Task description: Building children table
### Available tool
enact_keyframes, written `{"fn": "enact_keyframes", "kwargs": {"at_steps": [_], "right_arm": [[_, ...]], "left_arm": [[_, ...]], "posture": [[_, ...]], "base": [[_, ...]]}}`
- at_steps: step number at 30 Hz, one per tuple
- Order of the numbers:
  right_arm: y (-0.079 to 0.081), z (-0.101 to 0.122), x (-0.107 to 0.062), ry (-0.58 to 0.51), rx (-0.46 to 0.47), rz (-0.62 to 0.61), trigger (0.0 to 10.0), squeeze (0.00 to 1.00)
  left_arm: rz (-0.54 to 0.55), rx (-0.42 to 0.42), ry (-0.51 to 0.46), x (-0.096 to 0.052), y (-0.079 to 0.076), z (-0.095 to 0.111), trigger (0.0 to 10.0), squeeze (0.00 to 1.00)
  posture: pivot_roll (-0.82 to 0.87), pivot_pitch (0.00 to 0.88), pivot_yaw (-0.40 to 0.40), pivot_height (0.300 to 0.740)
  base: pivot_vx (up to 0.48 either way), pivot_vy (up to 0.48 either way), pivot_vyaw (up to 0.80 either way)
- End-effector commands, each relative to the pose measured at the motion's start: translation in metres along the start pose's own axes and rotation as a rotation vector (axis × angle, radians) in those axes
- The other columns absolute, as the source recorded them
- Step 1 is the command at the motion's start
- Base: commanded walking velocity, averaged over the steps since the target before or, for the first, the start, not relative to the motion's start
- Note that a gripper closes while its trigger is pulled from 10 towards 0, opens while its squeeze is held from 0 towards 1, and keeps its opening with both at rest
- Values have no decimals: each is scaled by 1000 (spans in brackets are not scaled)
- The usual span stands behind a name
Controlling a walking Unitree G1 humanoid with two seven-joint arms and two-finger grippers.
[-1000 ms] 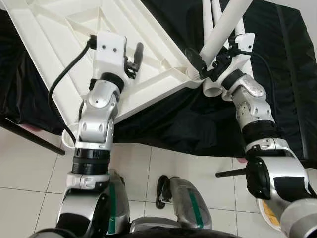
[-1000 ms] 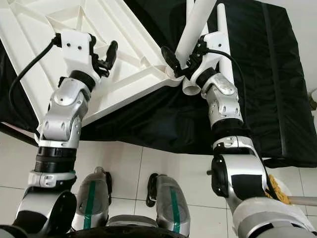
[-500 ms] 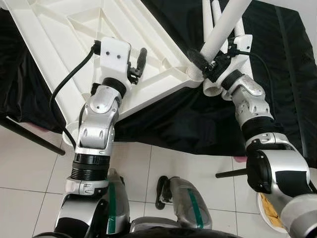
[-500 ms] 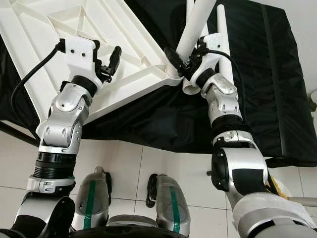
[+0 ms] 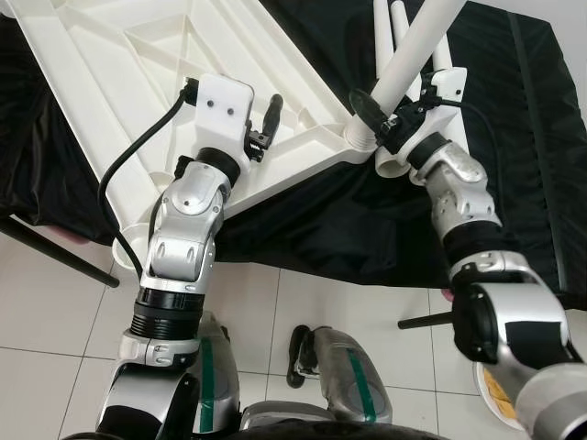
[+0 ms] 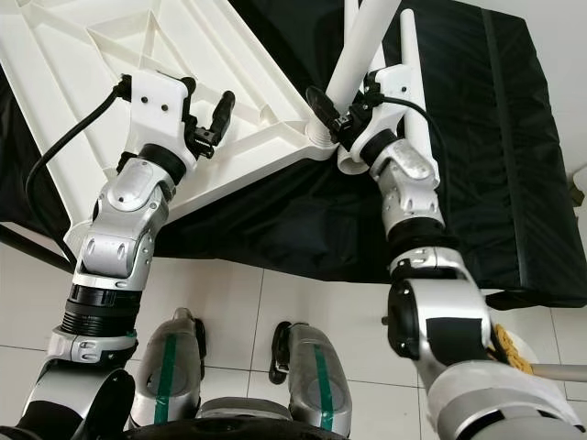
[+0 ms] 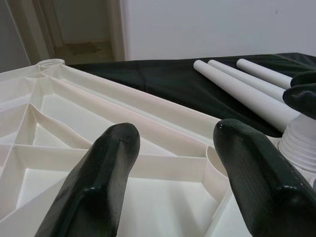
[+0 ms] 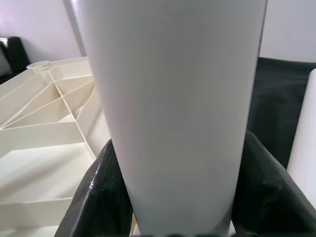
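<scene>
Black cloth (image 5: 330,220) covers the desk, where the white tabletop (image 5: 119,73) lies upside down, ribbed underside up, with spare white legs (image 7: 247,86) lying on the cloth beyond it. Right gripper (image 5: 378,117) is clamped around an upright white leg (image 5: 408,60) whose base sits at the tabletop's corner socket (image 5: 358,137), much as half a second ago. Left gripper (image 5: 266,124), fingers (image 7: 106,168) parted and holding nothing, has moved closer to that corner over the ribs.
</scene>
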State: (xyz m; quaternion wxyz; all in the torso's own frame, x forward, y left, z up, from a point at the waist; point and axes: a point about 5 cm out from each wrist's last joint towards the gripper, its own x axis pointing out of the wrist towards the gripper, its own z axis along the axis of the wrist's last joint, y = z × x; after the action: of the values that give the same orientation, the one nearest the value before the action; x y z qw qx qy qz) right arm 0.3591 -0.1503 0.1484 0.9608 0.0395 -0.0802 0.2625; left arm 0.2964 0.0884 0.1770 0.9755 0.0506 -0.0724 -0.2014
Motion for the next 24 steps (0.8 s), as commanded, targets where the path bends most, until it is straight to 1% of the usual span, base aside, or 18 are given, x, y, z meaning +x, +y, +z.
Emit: {"fn": "enact_keyframes", "kwargs": {"at_steps": [1,6,12,13,15,16,21,23,24], "right_arm": [[1,-3,-2,4,12,-32,10000,0],[5,-8,0,7,5,-168,10000,0],[9,-7,2,3,-10,-228,10000,0],[11,-7,2,-5,6,-299,10000,0],[12,-7,3,-7,11,-318,10000,0],[16,-9,3,10,20,-367,10000,0],[22,-14,4,22,42,-416,10000,0],[29,-23,5,81,39,-513,10000,0],[29,-23,5,81,39,-513,10000,0]], "left_arm": [[-37,-2,1,-1,-5,1,10000,0],[-51,-4,6,-1,-9,0,10000,0],[-54,-3,6,-1,-9,1,10000,0],[-53,-1,8,-2,-8,1,10000,0],[-52,0,8,-2,-8,1,10000,0],[-51,1,11,-2,-7,1,10000,0],[-50,1,13,-2,-7,1,10000,0],[-51,-3,13,-2,-7,1,10000,0],[-51,-3,13,-2,-7,1,10000,0]], "posture": [[130,33,-111,740],[121,46,-101,740],[121,49,-100,740],[121,53,-99,740],[121,53,-99,740],[119,58,-96,740],[118,62,-94,740],[112,66,-91,740],[112,66,-91,740]], "base": [[0,0,0],[0,0,0],[0,0,0],[0,0,0],[0,0,0],[0,0,0],[0,0,0],[0,0,0],[0,0,0]]}}
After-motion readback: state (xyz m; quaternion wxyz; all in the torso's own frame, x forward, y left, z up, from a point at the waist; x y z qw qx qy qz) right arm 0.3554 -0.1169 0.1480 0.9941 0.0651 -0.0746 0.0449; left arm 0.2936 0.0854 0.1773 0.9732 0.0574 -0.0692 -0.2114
